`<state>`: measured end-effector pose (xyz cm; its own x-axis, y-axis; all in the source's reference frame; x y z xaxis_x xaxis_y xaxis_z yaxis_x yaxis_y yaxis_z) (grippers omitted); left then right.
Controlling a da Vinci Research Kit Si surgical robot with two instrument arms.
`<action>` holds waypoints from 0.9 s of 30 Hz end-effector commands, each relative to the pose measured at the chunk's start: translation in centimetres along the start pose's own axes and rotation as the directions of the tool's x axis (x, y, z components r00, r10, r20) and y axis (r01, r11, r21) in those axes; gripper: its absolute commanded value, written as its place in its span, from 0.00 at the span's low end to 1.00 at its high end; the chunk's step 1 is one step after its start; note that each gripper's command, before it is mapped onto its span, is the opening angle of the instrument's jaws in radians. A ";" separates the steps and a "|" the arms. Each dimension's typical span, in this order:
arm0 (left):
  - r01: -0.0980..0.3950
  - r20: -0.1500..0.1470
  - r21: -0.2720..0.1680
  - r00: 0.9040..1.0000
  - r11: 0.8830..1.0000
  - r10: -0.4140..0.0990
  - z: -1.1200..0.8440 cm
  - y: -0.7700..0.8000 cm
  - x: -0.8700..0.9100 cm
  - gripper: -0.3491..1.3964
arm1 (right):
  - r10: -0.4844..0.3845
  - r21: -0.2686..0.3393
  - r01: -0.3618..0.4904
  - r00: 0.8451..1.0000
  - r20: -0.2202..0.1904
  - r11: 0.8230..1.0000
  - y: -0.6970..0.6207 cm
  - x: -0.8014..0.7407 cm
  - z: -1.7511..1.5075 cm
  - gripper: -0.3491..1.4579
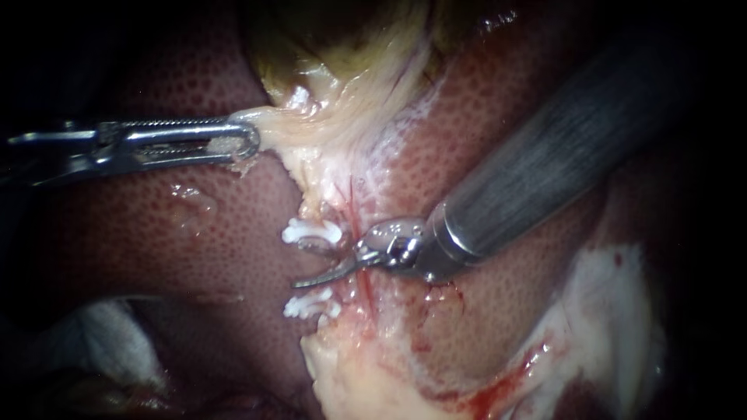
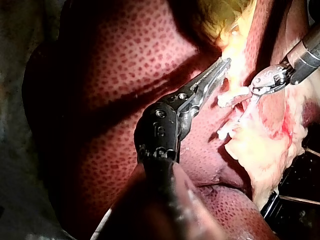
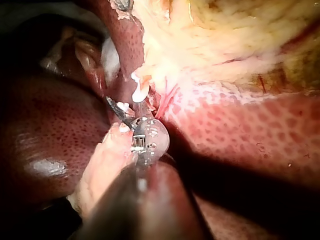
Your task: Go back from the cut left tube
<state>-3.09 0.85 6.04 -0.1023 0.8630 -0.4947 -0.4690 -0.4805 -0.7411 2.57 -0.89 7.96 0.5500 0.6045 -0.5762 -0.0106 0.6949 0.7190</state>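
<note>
Endoscope view: the right instrument enters from the upper right. Its blades are parted, one showing as a thin curved tip, holding nothing. The tip sits in the gap between the upper clip and the lower clip, where the cut tube is parted, its stumps held by those clips. The left instrument enters from the left. Its jaws are clamped on pale tissue below the gallbladder, pulling it toward the left over the liver.

Hazards on withdrawal, as a judgement:
- The curved tip could hook either clip if drawn back off the shaft's line, loosening it from its stump
- A drop of the tip could score the liver surface beneath, which already shows red streaks near the blades
- Added pull from the left instrument could tear the pale tissue or strain the upper clip

No brand, label or legible writing shows on the tissue or clips
</note>
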 end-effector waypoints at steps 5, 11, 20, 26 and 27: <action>0.000 0.000 -0.001 1.000 1.000 0.000 0.00 0.00 0.00 0.00 | -0.090 0.016 0.090 0.996 0.006 0.996 -0.16 -0.15 -0.30 0.98; 0.000 0.000 -0.001 1.000 1.000 0.000 0.00 -0.01 0.00 0.00 | -0.135 -0.014 0.135 0.991 0.004 0.991 -0.20 -0.26 -0.77 0.98; 0.000 0.000 -0.001 1.000 1.000 0.000 0.01 -0.01 0.00 0.00 | -0.224 -0.123 0.221 0.974 -0.015 0.968 -0.17 -0.09 -1.66 0.98; 0.005 -0.001 0.001 1.000 1.000 -0.005 0.03 -0.01 -0.01 0.00 | -0.273 -0.189 0.264 0.962 -0.018 0.946 -0.25 0.09 -1.94 0.98; 0.005 -0.001 0.001 1.000 1.000 -0.005 0.04 -0.01 -0.01 0.00 | -0.272 -0.192 0.263 0.962 -0.020 0.945 -0.26 0.10 -1.96 0.98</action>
<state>-3.12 0.85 6.08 -0.1000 0.8643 -0.4929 -0.4699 -0.4776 -0.7423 0.98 -0.23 6.94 0.5147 0.3991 -0.7588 -0.0275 0.8923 0.4506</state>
